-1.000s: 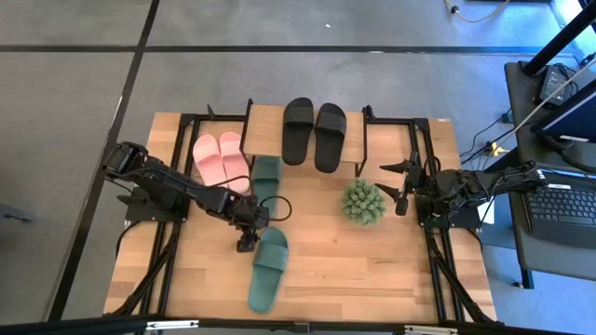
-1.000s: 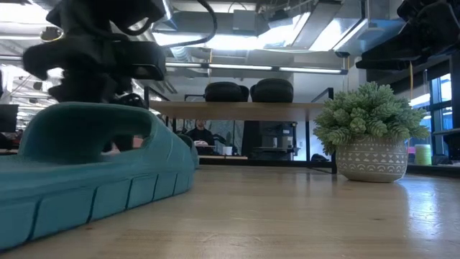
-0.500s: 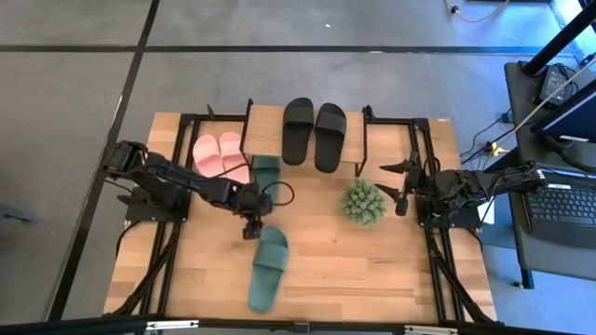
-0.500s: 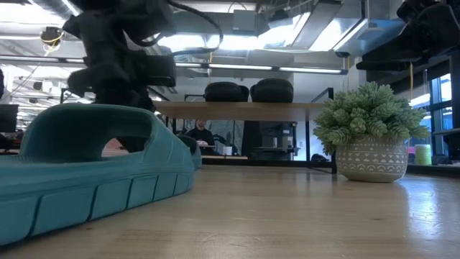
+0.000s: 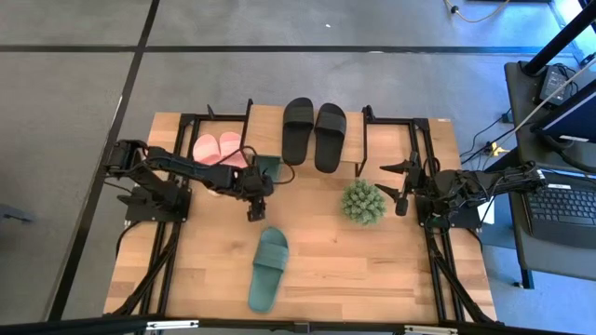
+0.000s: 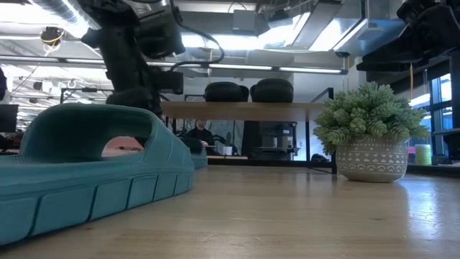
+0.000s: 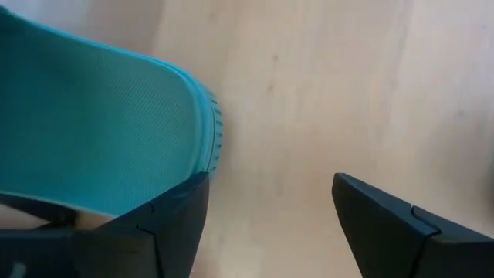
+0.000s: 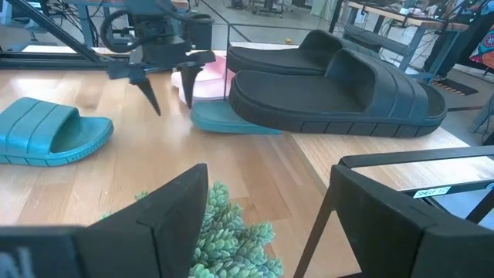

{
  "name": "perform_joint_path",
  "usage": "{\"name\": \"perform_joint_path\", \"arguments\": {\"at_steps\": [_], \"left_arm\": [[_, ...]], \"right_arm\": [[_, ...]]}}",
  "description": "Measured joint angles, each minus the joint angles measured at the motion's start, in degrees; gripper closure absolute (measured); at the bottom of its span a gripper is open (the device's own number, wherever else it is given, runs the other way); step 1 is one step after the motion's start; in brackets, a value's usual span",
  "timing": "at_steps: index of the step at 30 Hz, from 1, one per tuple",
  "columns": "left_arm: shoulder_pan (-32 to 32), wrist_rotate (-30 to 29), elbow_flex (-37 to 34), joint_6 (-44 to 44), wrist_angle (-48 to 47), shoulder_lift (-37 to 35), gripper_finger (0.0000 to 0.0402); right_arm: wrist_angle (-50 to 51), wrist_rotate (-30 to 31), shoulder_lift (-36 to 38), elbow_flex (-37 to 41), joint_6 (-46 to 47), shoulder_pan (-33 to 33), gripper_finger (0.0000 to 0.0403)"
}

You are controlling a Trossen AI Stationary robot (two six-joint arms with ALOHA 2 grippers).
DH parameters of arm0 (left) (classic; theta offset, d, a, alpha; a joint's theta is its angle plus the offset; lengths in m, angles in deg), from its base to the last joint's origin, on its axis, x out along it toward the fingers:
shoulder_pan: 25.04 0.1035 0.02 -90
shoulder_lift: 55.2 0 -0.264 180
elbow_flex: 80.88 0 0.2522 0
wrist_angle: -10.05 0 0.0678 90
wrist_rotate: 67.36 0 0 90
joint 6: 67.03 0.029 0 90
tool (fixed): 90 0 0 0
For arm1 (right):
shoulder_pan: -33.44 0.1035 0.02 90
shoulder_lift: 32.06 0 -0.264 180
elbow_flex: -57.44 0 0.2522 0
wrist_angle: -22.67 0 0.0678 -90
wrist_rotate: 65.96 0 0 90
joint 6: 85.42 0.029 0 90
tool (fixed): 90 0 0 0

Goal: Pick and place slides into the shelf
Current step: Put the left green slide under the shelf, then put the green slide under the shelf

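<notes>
So your left pincer (image 5: 251, 210) is hovering just in front of the shelf (image 5: 265, 130), fingers spread apart with nothing between them. The left wrist view shows bare counter in the gap and the heel of the tucked green slide (image 5: 266, 169) just off one finger. That slide sits mostly under the shelf's wooden top with only its near end poking out. I'd guess it lies that way because the top is already full on the right with the black pair (image 5: 313, 133), so the lower space is where the green ones fit.

The pink pair (image 5: 220, 149) is on the counter (image 5: 391, 270) left of the shelf, touching side by side, partly hidden by your left arm. They're not on the shelf yet from what I can see.

The other green slide (image 5: 267, 268) lies loose on the counter, well nearer the front edge, toe pointing roughly toward the shelf. That's probably your next pick, and its angle looks friendly for sliding it in beside its mate.

Your right pincer (image 5: 403, 186) is parked at the right side of the counter, just right of the spiky plant (image 5: 362, 202), fingers apart and empty. Watch that plant if you bring the right arm across.
</notes>
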Motion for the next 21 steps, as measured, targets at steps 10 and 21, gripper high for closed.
{"name": "perform_joint_path", "arguments": {"at_steps": [10, 21], "left_arm": [[5.01, -1.87, 0.00, 1.20, 0.02, -0.02, 0.0134], [-0.81, -0.38, -0.06, 1.24, -0.29, -2.11, 0.0134]], "right_arm": [[0.04, 0.00, 0.00, 0.00, 0.00, -0.02, 0.0130], [0.04, 0.00, 0.02, 0.00, 0.28, -0.02, 0.0130]]}}
